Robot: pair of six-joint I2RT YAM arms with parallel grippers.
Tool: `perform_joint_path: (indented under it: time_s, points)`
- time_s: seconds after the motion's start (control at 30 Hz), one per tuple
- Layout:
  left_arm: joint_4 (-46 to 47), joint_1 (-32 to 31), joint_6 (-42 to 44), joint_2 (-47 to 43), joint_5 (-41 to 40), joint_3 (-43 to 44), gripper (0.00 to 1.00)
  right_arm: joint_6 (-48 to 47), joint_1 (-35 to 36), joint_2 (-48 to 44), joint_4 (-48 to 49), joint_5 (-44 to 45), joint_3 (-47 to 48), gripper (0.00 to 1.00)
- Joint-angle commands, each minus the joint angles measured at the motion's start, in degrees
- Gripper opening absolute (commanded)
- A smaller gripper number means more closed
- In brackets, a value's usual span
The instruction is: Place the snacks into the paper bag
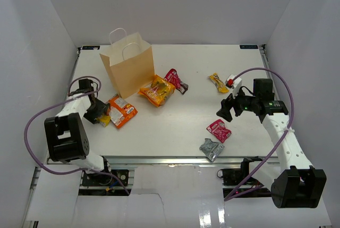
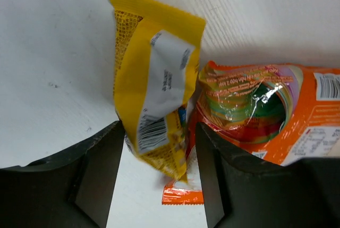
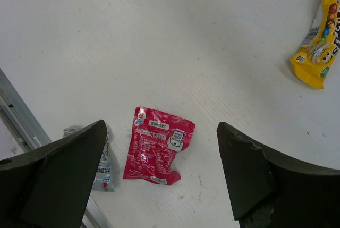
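The white desk spreads beneath my right end effector; a metal edge rail runs off to its left.

No wording can be read. A barcode is noted on the yellow packet; the red packet's print is illegible.
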Motion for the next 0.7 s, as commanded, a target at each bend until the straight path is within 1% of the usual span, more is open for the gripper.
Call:
perform_joint_path:
  time_s: [0.0, 0.13, 0.2, 0.33, 0.37, 0.47, 0.63, 0.67]
  points:
    - [1.6, 0.9, 0.6, 2.2, -0.8, 2.1, 0.66, -0.5, 0.0, 0.0, 0.8, 0.5, -0.3, 0.90]
    - [1.9, 1.8, 0.7, 3.7, -1.9, 1.1, 0.49, -0.3, -0.1, -0.3, 0.8, 1.3, -0.1, 0.90]
    - [2.0, 2.0, 0.8, 3.8, -1.9, 0.6, 0.48, 0.0, -0.1, -0.3, 0.8, 1.4, 0.0, 0.90]
    - [2.1, 2.2, 0.9, 1.2, -2.2, 0.3, 0.29, 0.3, -0.3, -0.2, 0.9, 1.5, 0.2, 0.90]
    - [1.8, 2.3, 1.0, 0.4, -2.2, 0.4, 0.22, 0.4, -0.4, -0.2, 0.8, 1.5, 0.4, 0.90]
    - [0.3, 2.2, 0.8, -4.0, -2.4, 2.0, 0.15, 0.5, -0.5, 0.0, 0.8, 1.6, 0.6, 0.90]
    - [-1.3, 2.3, -0.5, -12.1, -0.9, 6.5, 0.09, 0.5, -0.6, 0.8, 0.8, 1.4, 1.1, 0.90]
    - [-1.5, 2.2, -0.5, -13.1, -0.5, 8.7, 0.08, 0.5, -0.6, 0.9, 0.8, 1.4, 1.3, 0.90]
